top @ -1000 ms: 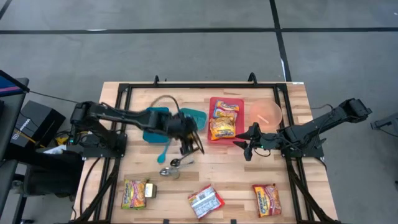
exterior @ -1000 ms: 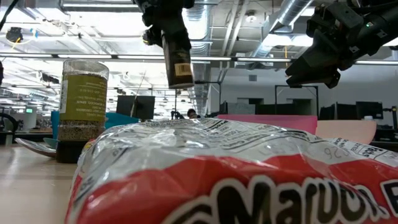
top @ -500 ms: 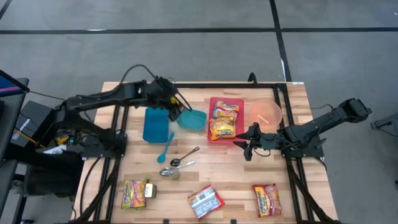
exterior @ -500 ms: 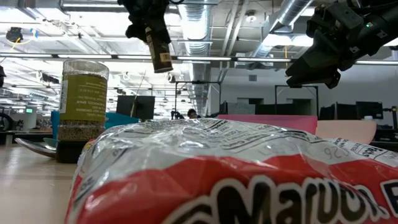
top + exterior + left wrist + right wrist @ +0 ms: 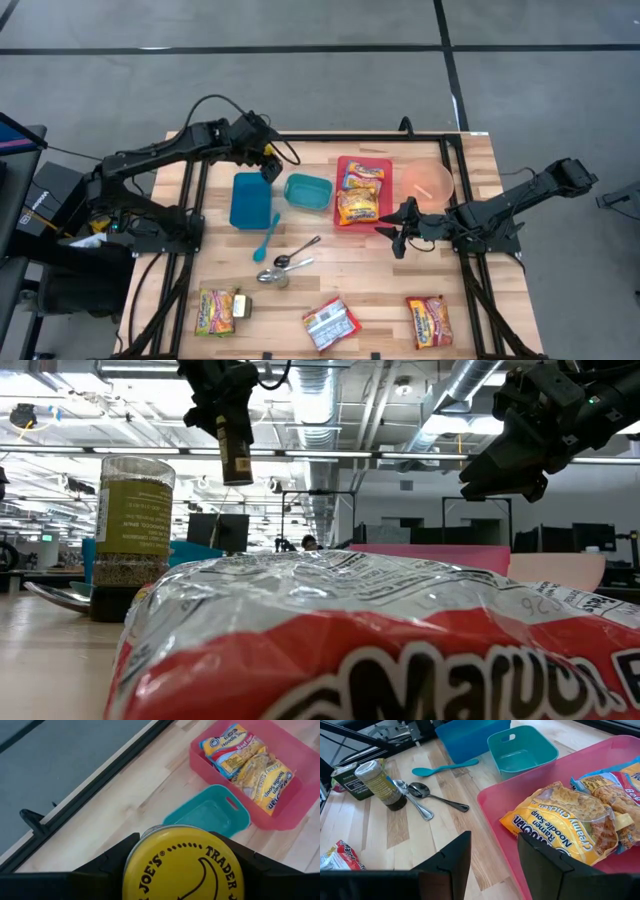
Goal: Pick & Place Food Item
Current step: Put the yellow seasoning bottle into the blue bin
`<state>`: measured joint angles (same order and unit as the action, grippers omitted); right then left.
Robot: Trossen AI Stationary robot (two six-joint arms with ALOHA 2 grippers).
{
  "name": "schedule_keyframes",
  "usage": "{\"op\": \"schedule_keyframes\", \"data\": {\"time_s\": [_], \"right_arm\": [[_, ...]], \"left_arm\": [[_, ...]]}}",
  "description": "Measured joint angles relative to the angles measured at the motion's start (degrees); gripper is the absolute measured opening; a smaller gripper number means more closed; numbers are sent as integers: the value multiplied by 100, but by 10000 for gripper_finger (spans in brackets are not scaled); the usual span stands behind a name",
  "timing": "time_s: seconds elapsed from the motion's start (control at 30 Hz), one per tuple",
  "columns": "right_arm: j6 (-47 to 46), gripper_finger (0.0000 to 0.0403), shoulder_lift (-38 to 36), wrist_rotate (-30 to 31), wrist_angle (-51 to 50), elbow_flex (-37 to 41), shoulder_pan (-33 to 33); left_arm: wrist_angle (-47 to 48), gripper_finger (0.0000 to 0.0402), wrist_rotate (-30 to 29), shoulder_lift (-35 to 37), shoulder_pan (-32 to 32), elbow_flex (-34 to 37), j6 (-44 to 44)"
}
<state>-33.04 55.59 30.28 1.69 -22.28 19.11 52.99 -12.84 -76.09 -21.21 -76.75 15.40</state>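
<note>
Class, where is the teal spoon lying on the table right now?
In the high view the teal spoon lies left of centre on the wood, just below the blue container, with the metal spoons on its lower right.

the left arm reaches across the far left part of the table, its wrist raised high above the surface. the left gripper [image 5: 268, 160] points down and its fingers are closed on a jar with a yellow lid [image 5: 183, 865]. the right arm stretches in low from the right side. the right gripper [image 5: 392, 233] hovers with its fingers apart, holding nothing.
</note>
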Motion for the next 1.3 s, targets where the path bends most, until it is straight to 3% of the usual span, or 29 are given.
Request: {"op": "schedule_keyframes", "data": {"time_s": [0.43, 1.3], "right_arm": [[-1, 156, 0, -1, 0, 0, 1], [-2, 156, 0, -2, 2, 0, 1]], "left_arm": [[446, 214, 4, 2, -150, 44, 153], [-307, 214, -32, 195, -567, 1894, 140]]}}
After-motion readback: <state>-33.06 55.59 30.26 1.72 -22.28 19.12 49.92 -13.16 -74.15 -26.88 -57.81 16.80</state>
